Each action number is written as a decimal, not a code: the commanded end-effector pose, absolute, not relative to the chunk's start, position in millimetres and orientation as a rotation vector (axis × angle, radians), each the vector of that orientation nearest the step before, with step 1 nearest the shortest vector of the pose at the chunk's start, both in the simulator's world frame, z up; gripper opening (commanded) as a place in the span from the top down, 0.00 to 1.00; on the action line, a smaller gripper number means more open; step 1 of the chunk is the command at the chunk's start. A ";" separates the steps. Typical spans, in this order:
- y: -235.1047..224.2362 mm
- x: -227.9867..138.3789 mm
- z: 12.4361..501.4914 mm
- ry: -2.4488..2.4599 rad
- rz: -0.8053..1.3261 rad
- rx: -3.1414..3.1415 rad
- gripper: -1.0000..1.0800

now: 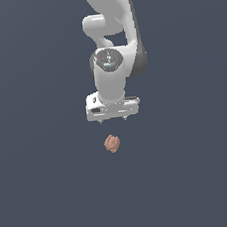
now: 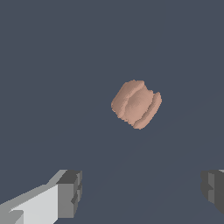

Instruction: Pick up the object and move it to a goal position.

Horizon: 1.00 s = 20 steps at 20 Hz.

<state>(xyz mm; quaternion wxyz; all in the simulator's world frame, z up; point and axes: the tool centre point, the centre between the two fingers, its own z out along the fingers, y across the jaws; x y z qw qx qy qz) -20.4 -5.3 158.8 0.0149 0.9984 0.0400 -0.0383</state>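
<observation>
Exterior view: I saw the white Franka arm (image 1: 112, 46) reaching down the middle of the frame over a plain dark blue-grey floor (image 1: 43, 183), its white gripper head (image 1: 113, 108) turned square to the camera.
Wrist view, fingers: from the near edge I saw one grey finger pad (image 2: 70, 192) on its white finger, and the second grey pad (image 2: 214, 189) well apart from it on the opposite side of the frame.
Claw: the white two-finger gripper (image 2: 142, 192) stood released, jaws spread wide, with only bare floor between the pads.
Object: the small lumpy brownish-orange lump (image 1: 112, 143) lay on the floor just clear of the gripper head in the exterior view, not touching it.
Object in wrist view: I saw the same lump (image 2: 136, 104) ahead of the fingers, out beyond their tips rather than between them, and showing ridged, uneven sides.
Contact: I saw no part of the gripper touching the lump in either view.
Height: I could not tell from either view how far the fingertips stood above the floor.
</observation>
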 end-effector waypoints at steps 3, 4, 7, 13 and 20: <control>-6.4 -17.3 154.8 0.212 -0.115 3.104 0.04; -6.7 -16.4 153.7 0.238 -0.114 3.102 0.04; -7.7 -13.2 149.8 0.327 -0.109 3.096 0.04; -10.3 -5.0 139.6 0.558 -0.096 3.068 0.04; -13.4 5.0 126.6 0.844 -0.076 3.009 0.04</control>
